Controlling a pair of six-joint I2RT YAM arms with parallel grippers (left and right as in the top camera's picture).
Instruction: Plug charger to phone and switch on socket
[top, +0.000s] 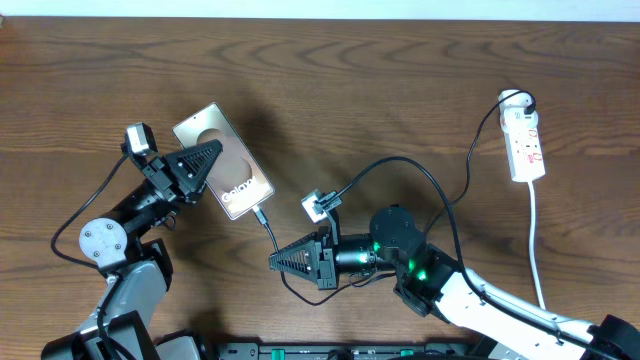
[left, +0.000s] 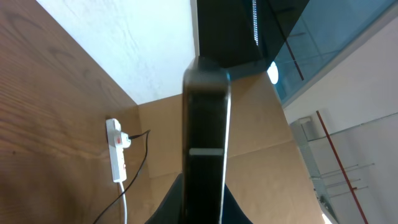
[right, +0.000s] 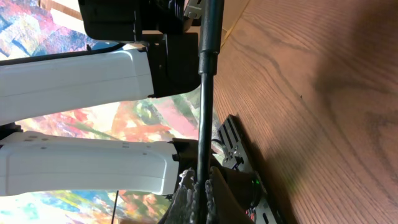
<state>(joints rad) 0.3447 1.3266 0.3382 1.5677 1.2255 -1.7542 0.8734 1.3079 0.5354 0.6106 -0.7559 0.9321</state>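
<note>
- Wooden bench (top: 400, 90) carries everything, both my arms reaching over it.
- My left end effector (top: 212, 152) is clamped on one edge of the phone (top: 235, 175).
- My right end effector (top: 275, 262) is pinched tight on the black charger cable (top: 400, 162), near the phone.
- Power strip (top: 527, 145) lies well off to its right.

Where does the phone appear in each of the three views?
Overhead: phone left of centre, slanted, face visible.
Left wrist: centre, seen edge-on as a dark upright slab.
Right wrist: not in it.
Shared landmark: white socket, right side overhead, lower left in the left wrist view.
</note>
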